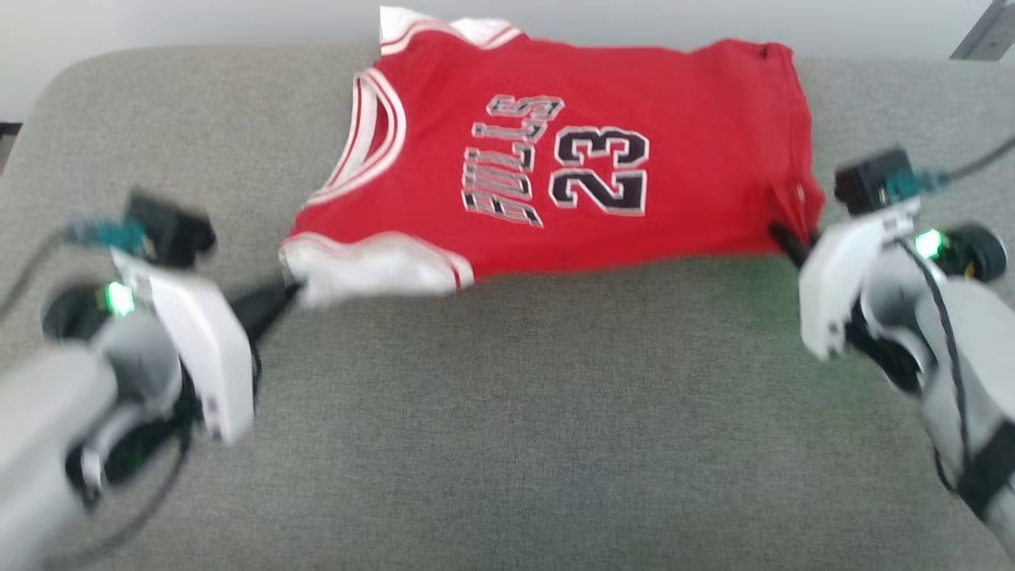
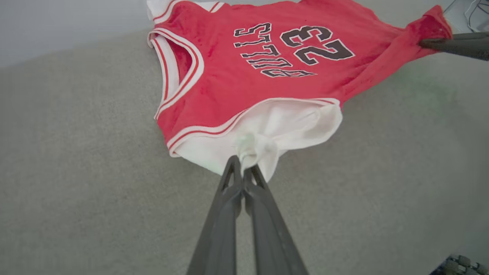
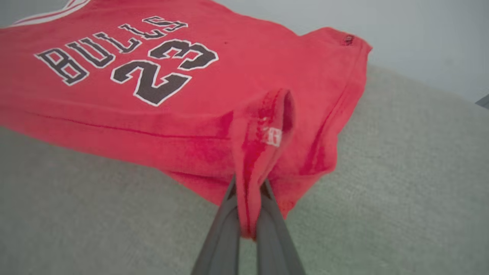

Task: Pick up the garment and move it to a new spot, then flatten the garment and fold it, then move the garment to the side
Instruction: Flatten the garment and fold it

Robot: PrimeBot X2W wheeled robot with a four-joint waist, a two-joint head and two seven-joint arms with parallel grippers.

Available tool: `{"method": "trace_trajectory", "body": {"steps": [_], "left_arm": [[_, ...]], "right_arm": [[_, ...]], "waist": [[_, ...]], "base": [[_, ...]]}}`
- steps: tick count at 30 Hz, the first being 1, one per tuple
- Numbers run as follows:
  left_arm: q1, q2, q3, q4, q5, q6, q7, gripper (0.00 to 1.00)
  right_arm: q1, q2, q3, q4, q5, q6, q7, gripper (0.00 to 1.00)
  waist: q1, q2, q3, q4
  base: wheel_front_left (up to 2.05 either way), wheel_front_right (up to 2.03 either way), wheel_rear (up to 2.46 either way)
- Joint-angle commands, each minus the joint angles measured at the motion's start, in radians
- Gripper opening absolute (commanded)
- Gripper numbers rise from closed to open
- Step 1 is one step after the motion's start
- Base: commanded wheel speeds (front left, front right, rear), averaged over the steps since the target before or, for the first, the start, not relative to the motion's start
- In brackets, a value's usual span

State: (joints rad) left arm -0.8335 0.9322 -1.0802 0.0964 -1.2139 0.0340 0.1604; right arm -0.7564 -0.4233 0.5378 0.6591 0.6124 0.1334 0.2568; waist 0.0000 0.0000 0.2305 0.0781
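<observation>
The garment (image 1: pixel 555 151) is a red jersey with white sleeves and black "BULLS 23" lettering. It is stretched sideways across the far part of the grey cushion, neck to the left, hem to the right. My left gripper (image 1: pixel 287 293) is shut on the near white sleeve (image 2: pixel 267 130), which bunches at the fingertips (image 2: pixel 240 165). My right gripper (image 1: pixel 789 242) is shut on a fold of the red hem corner (image 3: pixel 259 137), pinched between its fingers (image 3: pixel 225 214). The far sleeve (image 1: pixel 444 28) peeks over the cushion's back edge.
The grey fabric cushion (image 1: pixel 507 412) spreads wide in front of the garment, with rounded corners at the back. A pale wall rises behind it. Cables trail from both wrists, and the right gripper's dark finger (image 2: pixel 454 45) shows in the left wrist view.
</observation>
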Motion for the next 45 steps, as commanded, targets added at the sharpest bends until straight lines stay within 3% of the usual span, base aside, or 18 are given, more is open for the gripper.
{"method": "trace_trajectory", "body": {"steps": [1, 5, 10, 17, 20, 24, 30, 34, 38, 45], "left_arm": [[0.061, 0.032, -0.009, -0.071, -0.027, 0.045, 0.003, 0.0], [0.182, 0.087, -0.033, -0.227, -0.077, 0.14, -0.013, 0.0], [0.298, 0.116, -0.073, -0.344, -0.125, 0.217, -0.025, 0.0], [0.389, 0.124, -0.118, -0.432, -0.157, 0.28, -0.012, 0.0], [0.402, 0.129, -0.125, -0.446, -0.163, 0.291, -0.003, 0.0], [0.348, 0.177, -0.088, -0.449, -0.145, 0.293, -0.002, 0.0], [0.208, 0.271, -0.012, -0.443, -0.061, 0.258, 0.024, 0.0], [0.082, 0.277, 0.033, -0.391, 0.036, 0.208, 0.053, 0.0], [-0.043, 0.227, 0.051, -0.282, 0.114, 0.133, 0.103, 0.0], [-0.201, 0.07, 0.041, 0.001, 0.196, -0.011, 0.131, 0.0]], "right_arm": [[0.065, -0.04, 0.019, -0.06, 0.026, -0.005, 0.031, 0.0], [0.185, -0.122, 0.027, -0.202, 0.078, -0.005, 0.09, 0.0], [0.324, -0.213, 0.032, -0.373, 0.135, -0.005, 0.156, 0.0], [0.452, -0.306, 0.017, -0.524, 0.185, -0.004, 0.217, 0.0], [0.498, -0.319, -0.018, -0.569, 0.206, -0.004, 0.229, 0.0], [0.532, -0.297, -0.087, -0.598, 0.203, -0.004, 0.22, 0.0], [0.519, -0.224, -0.219, -0.624, 0.142, -0.004, 0.229, 0.0], [0.468, -0.163, -0.282, -0.63, 0.084, -0.004, 0.252, 0.0], [0.387, -0.104, -0.306, -0.614, 0.009, -0.004, 0.27, 0.0], [0.22, -0.021, -0.293, -0.505, -0.091, -0.004, 0.249, 0.0]], "waist": [[0.0, 0.0, -0.014, -0.001], [0.0, 0.0, -0.024, -0.002], [0.0, 0.0, -0.023, -0.002], [0.0, 0.0, -0.017, -0.008], [0.0, 0.0, -0.012, -0.014], [0.0, 0.0, -0.002, -0.025], [0.0, 0.0, 0.019, -0.05], [0.0, 0.0, 0.045, -0.071], [0.0, 0.0, 0.08, -0.091], [0.0, 0.0, 0.15, -0.124]], "base": [[0.0, 0.0, 0.0], [0.0, 0.0, 0.0], [0.0, 0.0, 0.0], [0.0, 0.0, 0.0], [0.0, 0.0, 0.0], [0.0, 0.0, 0.0], [0.0, 0.0, 0.0], [0.0, 0.0, 0.0], [0.0, 0.0, 0.0], [0.0, 0.0, 0.0]]}}
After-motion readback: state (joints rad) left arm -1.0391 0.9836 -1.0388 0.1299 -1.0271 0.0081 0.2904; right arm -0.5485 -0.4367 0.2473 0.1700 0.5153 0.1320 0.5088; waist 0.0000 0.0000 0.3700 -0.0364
